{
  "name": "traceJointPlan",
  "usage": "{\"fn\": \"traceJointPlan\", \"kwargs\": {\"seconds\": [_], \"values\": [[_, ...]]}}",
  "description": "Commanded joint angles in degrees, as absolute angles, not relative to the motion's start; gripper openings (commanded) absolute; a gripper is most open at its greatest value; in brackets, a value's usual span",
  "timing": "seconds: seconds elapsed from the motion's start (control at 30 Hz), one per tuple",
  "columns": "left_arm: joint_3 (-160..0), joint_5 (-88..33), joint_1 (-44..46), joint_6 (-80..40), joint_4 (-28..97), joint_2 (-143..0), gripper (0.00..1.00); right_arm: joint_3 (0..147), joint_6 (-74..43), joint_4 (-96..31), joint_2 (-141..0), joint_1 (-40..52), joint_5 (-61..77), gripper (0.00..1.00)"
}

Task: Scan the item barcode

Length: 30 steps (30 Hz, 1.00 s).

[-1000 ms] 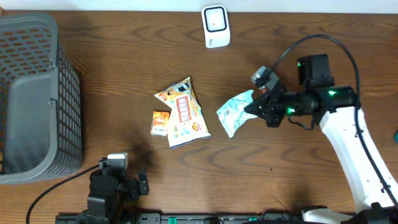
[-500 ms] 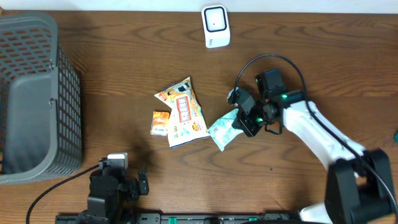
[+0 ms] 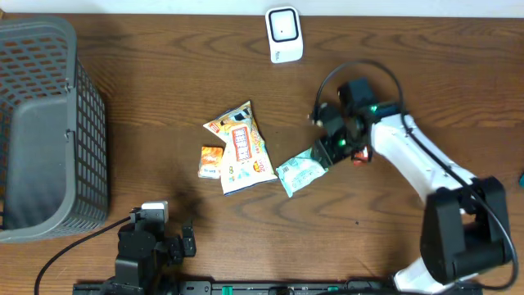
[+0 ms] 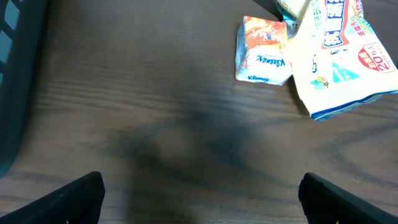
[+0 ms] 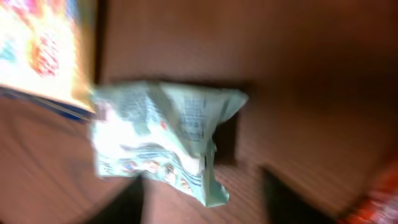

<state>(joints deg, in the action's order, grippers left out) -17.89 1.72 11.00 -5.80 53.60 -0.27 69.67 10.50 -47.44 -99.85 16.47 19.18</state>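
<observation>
Lying flat — pale green packet (image 3: 299, 174) just before the right jaws.

My right arm (image 3: 413, 160): white shells on the long links, black joints, big black base block (image 3: 458, 233). Green lights (image 3: 342, 141) glow near the wrist, with a thin black cable (image 3: 354, 65) looped above. My left arm (image 3: 141, 250): all black, pale grey camera block (image 3: 153, 210) on top, black lead (image 3: 74, 243) at its side. Left gripper (image 4: 202, 200): fingers (image 4: 68, 199) black, blunt.
</observation>
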Motion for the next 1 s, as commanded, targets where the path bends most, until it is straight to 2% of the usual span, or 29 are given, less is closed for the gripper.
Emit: {"fn": "traceJointPlan", "kwargs": {"seconds": [0.0,0.43,0.87,0.97], "values": [[-17.96,2.20,11.18,-5.87,53.98,-0.23,1.00,74.08,4.45,-47.88,-94.50,17.28,19.00,0.01],[-17.96,2.20,11.18,-5.87,53.98,-0.23,1.00,68.66,-0.19,-43.09,-100.75,26.79,19.18,0.01],[-17.96,2.20,11.18,-5.87,53.98,-0.23,1.00,68.66,-0.40,-41.67,-114.91,27.42,19.31,0.01],[-17.96,2.20,11.18,-5.89,53.98,-0.23,1.00,68.69,-2.35,-42.17,-116.16,27.03,14.50,0.01]]}}
